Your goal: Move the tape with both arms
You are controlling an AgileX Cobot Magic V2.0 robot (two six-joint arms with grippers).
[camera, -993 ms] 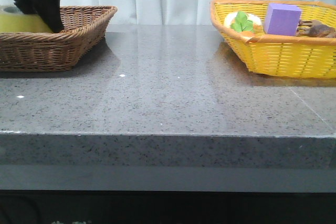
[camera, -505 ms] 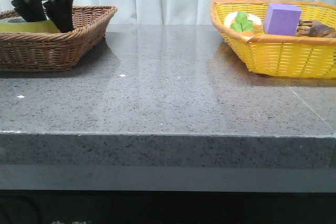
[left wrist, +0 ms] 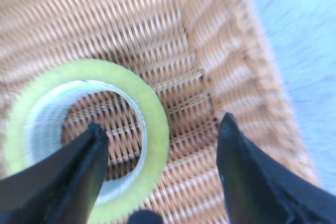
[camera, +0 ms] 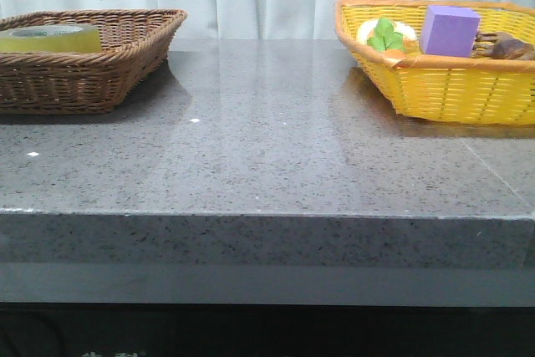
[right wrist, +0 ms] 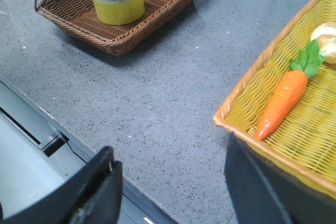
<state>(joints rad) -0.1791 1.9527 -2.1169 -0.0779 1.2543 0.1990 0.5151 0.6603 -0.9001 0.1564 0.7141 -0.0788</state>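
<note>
A: What is the tape (right wrist: 118, 2) like, and where is it?
B: A wide roll of translucent yellow film on a pale core, lying flat with its hole upward on the floor of the brown wicker basket (camera: 125, 60). That basket is shallow and rectangular, tightly woven, and sits at the left of a speckled grey stone table (camera: 267, 165).

A: Any writing on it?
B: Small print runs around the core's top edge, too fine to read.

A: And the left gripper (left wrist: 163, 171)?
B: It hangs above the roll with its black angular fingers spread wide, holding nothing. In the wrist view one finger (left wrist: 79, 177) overlaps the roll's hole, the other overlaps bare weave.

A: The right gripper (right wrist: 173, 192)?
B: Also spread wide and empty, above the table's near edge beside the yellow woven basket (right wrist: 247, 103), which holds a smooth orange carrot (right wrist: 283, 100) with green leaves and a purple block (camera: 449, 30).
</note>
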